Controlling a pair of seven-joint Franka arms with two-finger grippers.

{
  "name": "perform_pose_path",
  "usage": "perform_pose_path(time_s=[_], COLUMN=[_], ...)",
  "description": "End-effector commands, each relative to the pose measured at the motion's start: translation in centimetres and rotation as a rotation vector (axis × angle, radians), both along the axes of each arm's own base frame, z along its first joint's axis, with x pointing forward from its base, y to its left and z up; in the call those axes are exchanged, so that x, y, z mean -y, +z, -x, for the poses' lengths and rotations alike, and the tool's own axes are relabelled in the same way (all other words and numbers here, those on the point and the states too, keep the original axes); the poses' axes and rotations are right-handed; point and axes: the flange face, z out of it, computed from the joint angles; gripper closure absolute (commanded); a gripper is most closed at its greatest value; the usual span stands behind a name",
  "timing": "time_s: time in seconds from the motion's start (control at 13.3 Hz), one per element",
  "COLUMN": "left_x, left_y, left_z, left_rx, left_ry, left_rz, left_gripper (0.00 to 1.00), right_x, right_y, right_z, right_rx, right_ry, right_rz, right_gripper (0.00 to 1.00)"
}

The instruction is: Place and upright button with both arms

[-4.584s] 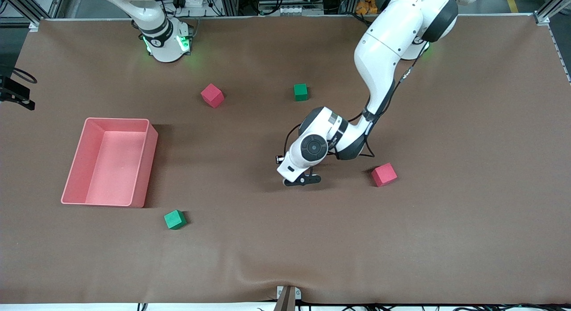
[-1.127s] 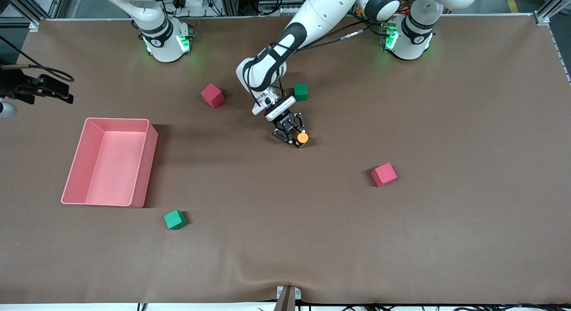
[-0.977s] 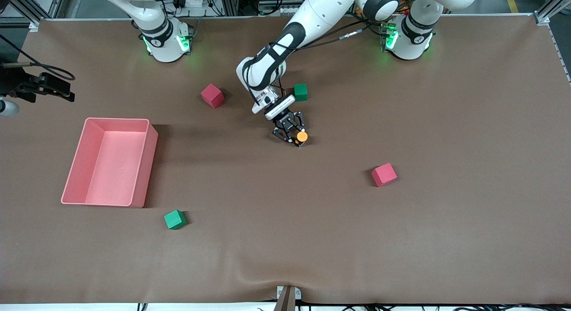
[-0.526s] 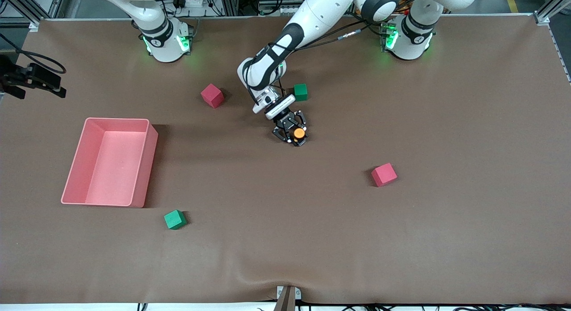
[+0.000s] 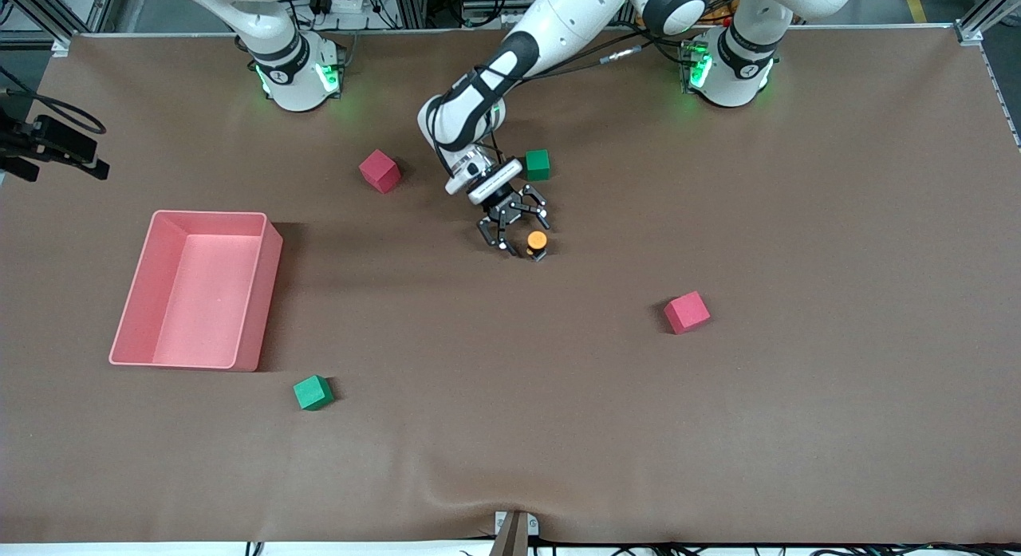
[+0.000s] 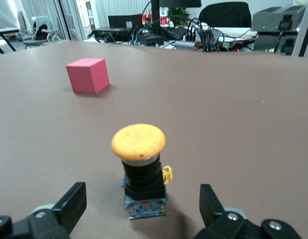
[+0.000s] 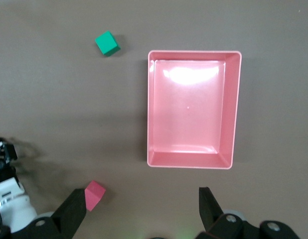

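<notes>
Quick count of what we've got on the brown surface (image 5: pixel 798 428): one button (image 5: pixel 537 244), two red cubes, two green cubes, one pink bin (image 5: pixel 195 289), and two arms.

The button stands upright on the surface, orange cap on top of its black body, roughly mid-table. The left end effector (image 5: pixel 514 225) sits just above the surface right beside it, fingers spread wide and not touching it; in the left wrist view the button (image 6: pixel 142 169) stands free between the two fingertips (image 6: pixel 69 204).

Cubes: taking the button as the clock centre in the front view, one green cube (image 5: pixel 538 164) is at 12 o'clock, one red cube (image 5: pixel 379 171) at about 10, the other red cube (image 5: pixel 687 312) at about 4, and the second green cube (image 5: pixel 313 392) at about 8. The bin is at about 9 o'clock, well apart.

The right end effector (image 7: pixel 139 216) waits high over the bin's end of the table, fingers spread, holding nothing.
</notes>
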Motion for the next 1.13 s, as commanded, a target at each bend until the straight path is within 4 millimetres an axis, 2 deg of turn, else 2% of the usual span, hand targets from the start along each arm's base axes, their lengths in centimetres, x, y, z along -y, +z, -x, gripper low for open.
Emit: perform_pose_path(time_s=[0.0,0.3,0.45,0.6,0.75,0.83,1.05], left_x=[1.3,2.3,1.9,1.5,0.7,-0.3,-4.7], left_y=[3.9,10.5,13.4,17.2,21.6,24.1,29.3], left_z=[2.0,1.8,0.1,-1.9,-5.1,-7.4,-13.9], left_rx=[-0.075,-0.241,-0.294,-0.389,-0.434,-0.479,-0.575], left_ry=[0.009,0.010,0.012,-0.005,-0.017,-0.031,-0.067], left_rz=[-0.021,-0.013,-0.001,0.029,0.132,0.177,0.234], left_gripper=[0.00,0.00,0.00,0.00,0.00,0.00,0.00], right_x=[0.1,0.2,0.4,0.2,-0.1,-0.3,-0.2], right_y=[0.3,0.2,0.3,0.4,0.4,0.2,-0.1], right_z=[-0.2,-0.3,-0.3,-0.3,-1.0,-1.2,-1.2], right_rx=[0.014,0.013,0.015,0.020,0.055,0.055,0.040], right_ry=[-0.020,-0.019,-0.014,-0.012,-0.019,-0.016,-0.015], right_rz=[-0.008,-0.004,-0.004,-0.015,-0.018,-0.021,-0.026], right_gripper=[0.00,0.00,0.00,0.00,0.00,0.00,0.00])
